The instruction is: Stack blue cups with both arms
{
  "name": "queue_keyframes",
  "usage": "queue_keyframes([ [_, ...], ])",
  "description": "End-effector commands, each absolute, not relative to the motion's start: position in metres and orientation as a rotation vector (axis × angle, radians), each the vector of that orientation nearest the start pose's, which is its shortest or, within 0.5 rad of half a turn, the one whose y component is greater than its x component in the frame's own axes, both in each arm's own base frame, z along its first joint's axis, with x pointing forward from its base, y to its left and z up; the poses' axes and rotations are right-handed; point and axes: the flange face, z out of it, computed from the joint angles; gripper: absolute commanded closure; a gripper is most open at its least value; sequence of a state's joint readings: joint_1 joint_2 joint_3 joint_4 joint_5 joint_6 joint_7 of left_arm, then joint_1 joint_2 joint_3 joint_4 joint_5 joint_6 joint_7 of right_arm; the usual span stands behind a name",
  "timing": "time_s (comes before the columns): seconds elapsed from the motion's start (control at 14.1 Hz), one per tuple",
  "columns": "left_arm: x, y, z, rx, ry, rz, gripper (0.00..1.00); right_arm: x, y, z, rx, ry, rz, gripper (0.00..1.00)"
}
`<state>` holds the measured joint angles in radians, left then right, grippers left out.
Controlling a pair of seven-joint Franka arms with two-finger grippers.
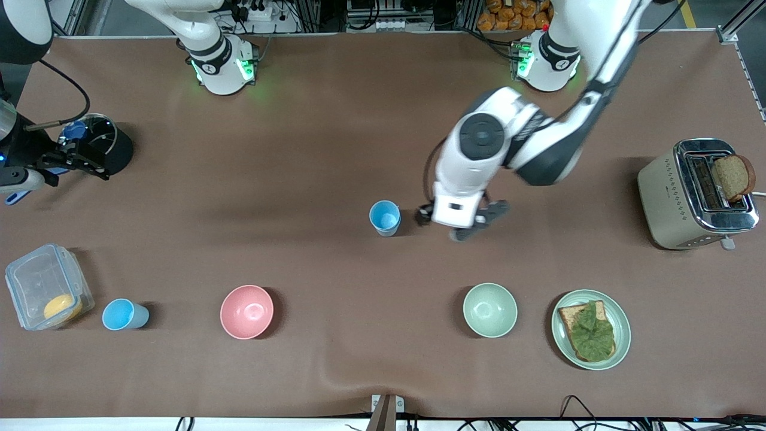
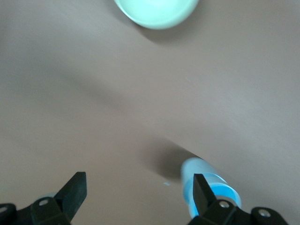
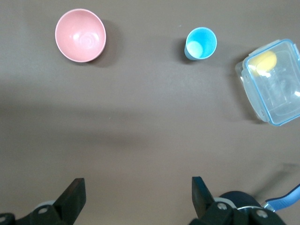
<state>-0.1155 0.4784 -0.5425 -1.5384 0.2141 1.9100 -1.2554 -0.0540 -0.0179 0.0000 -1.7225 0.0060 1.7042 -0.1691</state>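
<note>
Three blue cups are seen, all upright with mouths up, two of them nested. The nested stack stands mid-table; the third blue cup point(image 1: 124, 314) stands well apart, nearer the front camera, toward the right arm's end, between the clear lidded container point(image 1: 48, 286) and the pink bowl point(image 1: 246, 311).

Key relation: the left gripper point(image 1: 464, 224) is well above and beside the centre stack, on the side toward the left arm's end. In the left wrist view that stack point(image 2: 206, 183) shows just past one finger point(image 2: 199, 193), outside the gap, not between the fingers. The fingers are spread wide and nothing is held. The stack's long axis is vertical, so a side grasp across its wall is judged workable, provided the gap is shifted sideways and down onto the stack.

The left arm is reached out from its base, elbow bent, wrist pointed down at the table.

The right gripper point(image 1: 72, 160) is parked high at the right arm's end, over the black round holder point(image 1: 111, 146). Its fingers point(image 3: 75, 194) are wide apart, with nothing between them. The third blue cup point(image 3: 200, 43) is seen well off in its wrist view; the right arm is the nearer one to it.

The scene fits either an approach to the centre stack or a retreat from it.
</note>
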Motion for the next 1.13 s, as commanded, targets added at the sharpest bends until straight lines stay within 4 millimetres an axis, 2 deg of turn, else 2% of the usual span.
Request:
queue_keyframes([
  [0.0,0.591,-0.287,0.416,-2.962,-0.814,0.119,0.0,0.558,-0.034,0.574,-3.109,-0.155,0.019,0.0],
  [0.07,0.597,-0.26,0.42,-2.951,-0.797,0.145,0.0,0.558,-0.033,0.574,-3.11,-0.157,0.019,0.0],
  [0.35,0.599,-0.169,0.44,-2.97,-0.747,0.176,0.0,0.558,-0.032,0.574,-3.112,-0.16,0.019,0.0],
  [0.64,0.606,-0.063,0.456,-3.013,-0.55,0.244,0.0,0.559,-0.027,0.575,-3.111,-0.177,0.015,0.0],
  [0.78,0.604,-0.021,0.455,-3.036,-0.421,0.304,0.0,0.559,-0.025,0.576,-3.111,-0.179,0.013,0.0],
  [0.85,0.602,-0.003,0.461,-3.046,-0.367,0.305,0.0,0.559,-0.025,0.575,-3.109,-0.179,0.015,0.0],
  [1.06,0.597,0.041,0.468,-3.061,-0.273,0.303,0.0,0.559,-0.026,0.575,-3.11,-0.177,0.015,0.0],
])
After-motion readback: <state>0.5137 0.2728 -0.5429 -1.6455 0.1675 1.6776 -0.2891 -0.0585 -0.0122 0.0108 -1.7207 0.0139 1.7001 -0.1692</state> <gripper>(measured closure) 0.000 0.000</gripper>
